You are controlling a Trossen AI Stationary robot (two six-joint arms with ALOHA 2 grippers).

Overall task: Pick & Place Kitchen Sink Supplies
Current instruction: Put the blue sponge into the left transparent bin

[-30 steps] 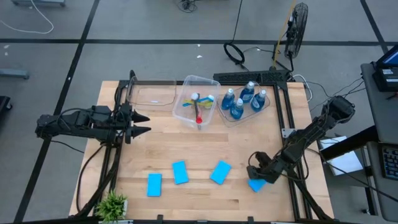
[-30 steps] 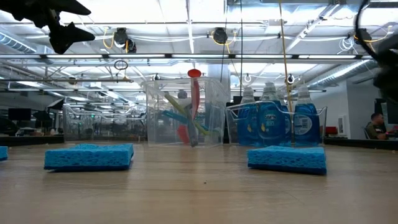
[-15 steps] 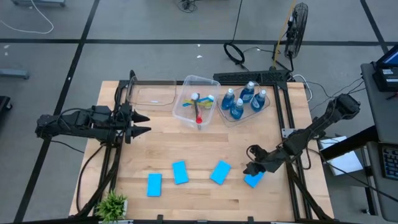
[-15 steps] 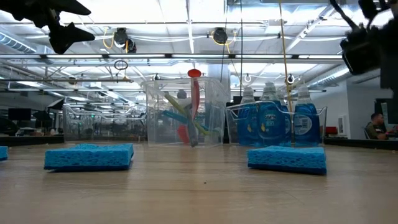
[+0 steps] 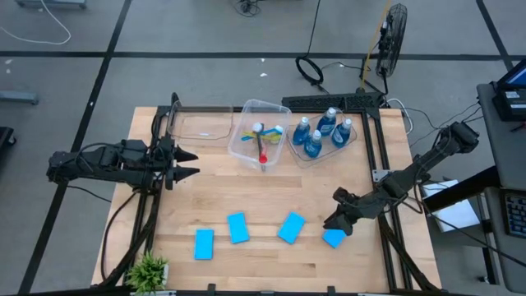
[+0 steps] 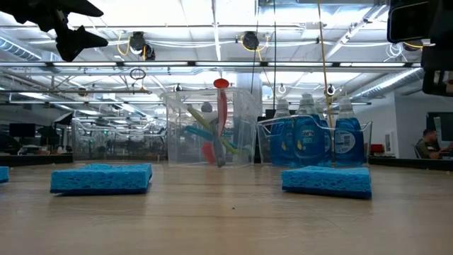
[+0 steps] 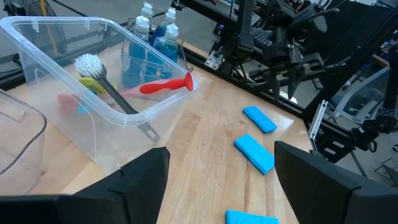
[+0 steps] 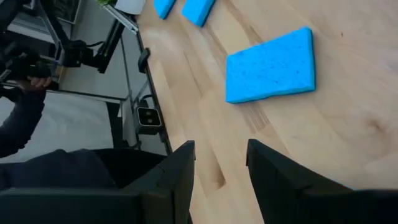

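Several flat blue sponges lie flat on the wooden table: one (image 5: 334,238) at the near right, three more (image 5: 290,228) (image 5: 237,228) (image 5: 204,243) along the near side. My right gripper (image 5: 331,223) hangs open just above and left of the near-right sponge, with nothing between its fingers (image 8: 221,168). Its wrist view shows another sponge (image 8: 270,65) ahead. Brushes stand in a clear tub (image 5: 259,141); blue bottles fill the tub (image 5: 322,136) beside it. My left gripper (image 5: 186,163) waits open at the table's left side.
An empty clear tub (image 5: 201,125) stands at the far left of the table. A small green plant (image 5: 148,268) sits at the near left corner. Black frame rails (image 5: 380,189) run along the right edge. Bare wood lies mid-table between the tubs and the sponges.
My right gripper has risen from just over the near-right sponge and rolled about its own axis, drawing slightly toward the table's far side. The sponge stays flat on the table and shows more fully now.
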